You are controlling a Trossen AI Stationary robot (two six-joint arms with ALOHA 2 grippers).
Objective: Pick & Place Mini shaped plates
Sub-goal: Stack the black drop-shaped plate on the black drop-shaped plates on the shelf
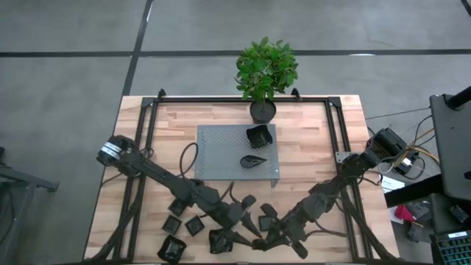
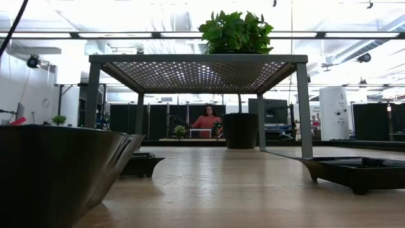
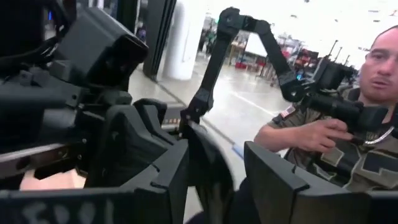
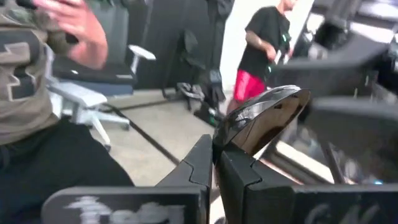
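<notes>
1. A plate (image 4: 264, 118) is being pinched by the right end effector (image 4: 214, 163) at the desk's (image 1: 309, 147) near edge.
2. The left end effector (image 3: 214, 180) is being held spread beside it.
3. Two plates (image 1: 255, 160) are being carried by the platform (image 1: 221, 151).
4. A seated person (image 3: 348, 143) is being shown nearby.

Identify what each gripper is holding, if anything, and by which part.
The right gripper is shut on the rim of a mini plate, pinching its edge. The left gripper stands open beside it, holding nothing.
</notes>
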